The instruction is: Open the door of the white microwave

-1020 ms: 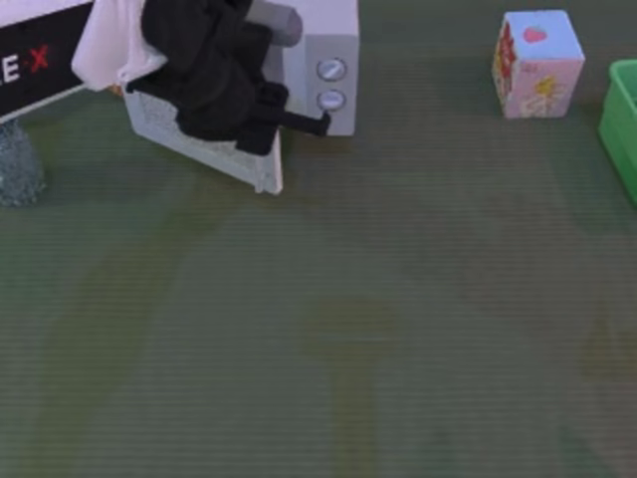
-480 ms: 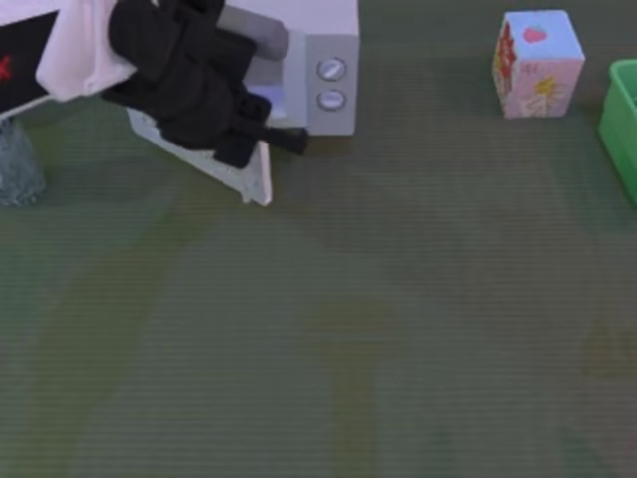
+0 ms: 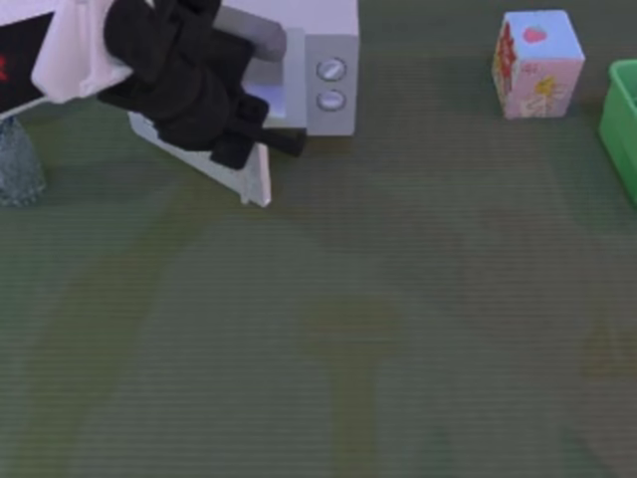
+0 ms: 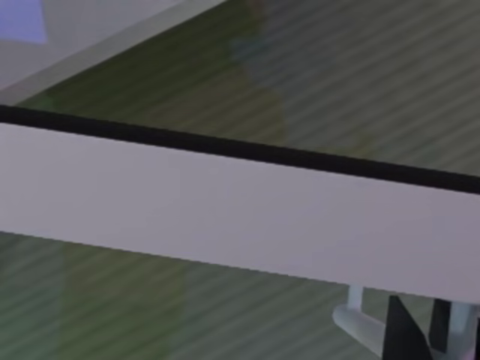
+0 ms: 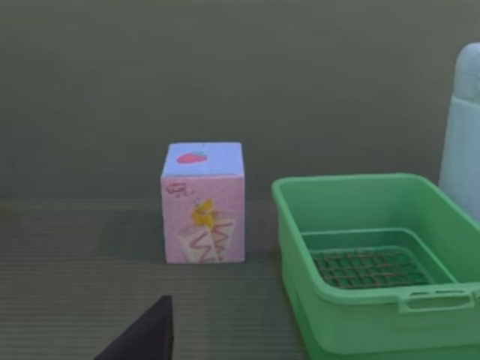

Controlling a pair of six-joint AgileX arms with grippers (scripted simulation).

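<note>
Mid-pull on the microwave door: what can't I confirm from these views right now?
- Left gripper grip on the door: top view, the arm covers the handle; jaws unreadable.
- White microwave cavity: mostly hidden by the arm.
- Left wrist view: the door close up, its handle and the gripper fingers only partly in view.
- Right gripper: cut off in its wrist view.

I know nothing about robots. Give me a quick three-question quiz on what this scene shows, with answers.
1. True or false: the door of the white microwave is swung partly open.
2. Which arm is working at the door? A) left B) right
3. Fill in: near the table's right edge, beside the strawberry carton, sits a green ____.

Key: 1. True; the door angles out from the front. 2. A; the left gripper is at the door, and the right arm is out of the top view. 3. basket.
</note>
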